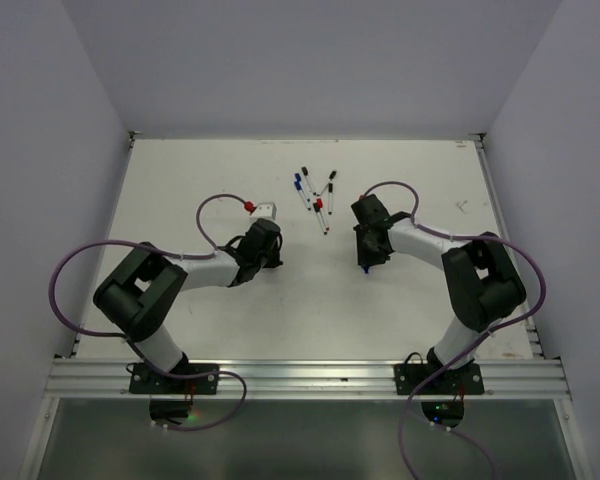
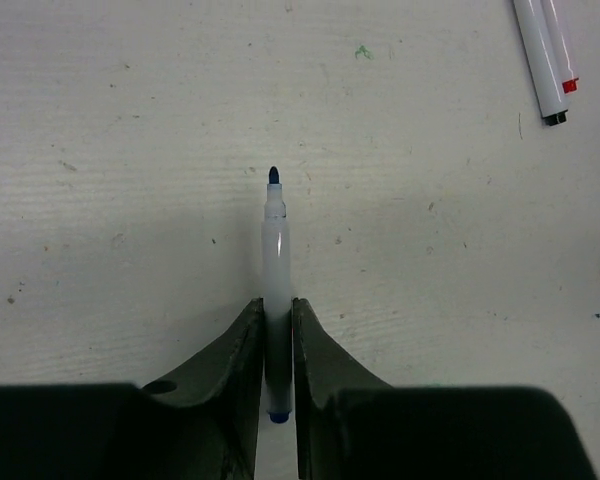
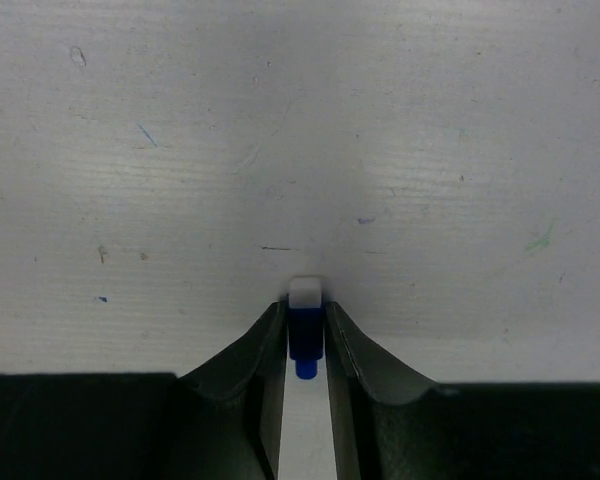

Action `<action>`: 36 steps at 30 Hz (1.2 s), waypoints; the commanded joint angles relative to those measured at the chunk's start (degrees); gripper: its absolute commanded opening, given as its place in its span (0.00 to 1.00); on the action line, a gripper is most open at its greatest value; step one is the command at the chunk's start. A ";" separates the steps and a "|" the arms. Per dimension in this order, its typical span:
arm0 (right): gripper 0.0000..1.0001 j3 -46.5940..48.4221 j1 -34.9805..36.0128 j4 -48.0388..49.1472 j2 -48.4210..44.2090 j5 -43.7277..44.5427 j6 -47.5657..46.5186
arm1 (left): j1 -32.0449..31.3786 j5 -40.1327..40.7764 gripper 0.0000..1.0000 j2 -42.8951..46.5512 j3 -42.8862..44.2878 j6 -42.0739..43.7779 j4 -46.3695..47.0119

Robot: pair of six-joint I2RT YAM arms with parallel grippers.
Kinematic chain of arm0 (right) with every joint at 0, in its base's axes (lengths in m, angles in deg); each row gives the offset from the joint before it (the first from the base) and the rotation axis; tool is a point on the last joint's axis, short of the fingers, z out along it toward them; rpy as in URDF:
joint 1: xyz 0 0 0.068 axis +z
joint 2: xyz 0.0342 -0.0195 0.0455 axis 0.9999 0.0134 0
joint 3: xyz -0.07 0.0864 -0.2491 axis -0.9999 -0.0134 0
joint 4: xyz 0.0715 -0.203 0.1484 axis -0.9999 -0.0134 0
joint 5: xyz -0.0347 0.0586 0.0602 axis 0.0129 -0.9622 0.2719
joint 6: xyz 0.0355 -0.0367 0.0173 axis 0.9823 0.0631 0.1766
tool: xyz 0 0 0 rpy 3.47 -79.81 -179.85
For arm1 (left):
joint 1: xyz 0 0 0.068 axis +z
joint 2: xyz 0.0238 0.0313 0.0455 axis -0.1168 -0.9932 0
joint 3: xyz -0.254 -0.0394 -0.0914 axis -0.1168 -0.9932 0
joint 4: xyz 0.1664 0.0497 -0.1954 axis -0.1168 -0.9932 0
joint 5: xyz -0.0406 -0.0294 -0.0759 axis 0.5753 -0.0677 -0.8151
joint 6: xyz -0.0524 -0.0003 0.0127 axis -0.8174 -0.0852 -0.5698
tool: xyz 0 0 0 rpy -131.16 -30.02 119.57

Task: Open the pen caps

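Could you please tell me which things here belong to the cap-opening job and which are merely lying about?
Job:
- blue cap in the right gripper
- uncapped blue pen in the left gripper
- cluster of pens beyond the grippers

Lying about:
- nothing that I can see

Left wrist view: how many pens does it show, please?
3. An uncapped blue pen in the left tool; a black-ended pen and a red-ended pen together at top right. Others may be out of frame.
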 commanded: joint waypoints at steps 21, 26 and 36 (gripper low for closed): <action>0.39 -1.00 1.25 2.50 1.85 0.87 0.86 | -0.74 2.75 0.29 -3.82 -4.93 -2.73 -3.44; 0.42 -0.48 1.43 1.71 0.71 0.96 0.69 | -0.74 3.89 0.43 -1.36 -5.28 -2.55 -4.76; 0.61 2.68 1.52 -2.67 -5.44 4.56 -2.56 | -1.00 5.91 0.56 6.82 -3.97 0.35 -9.40</action>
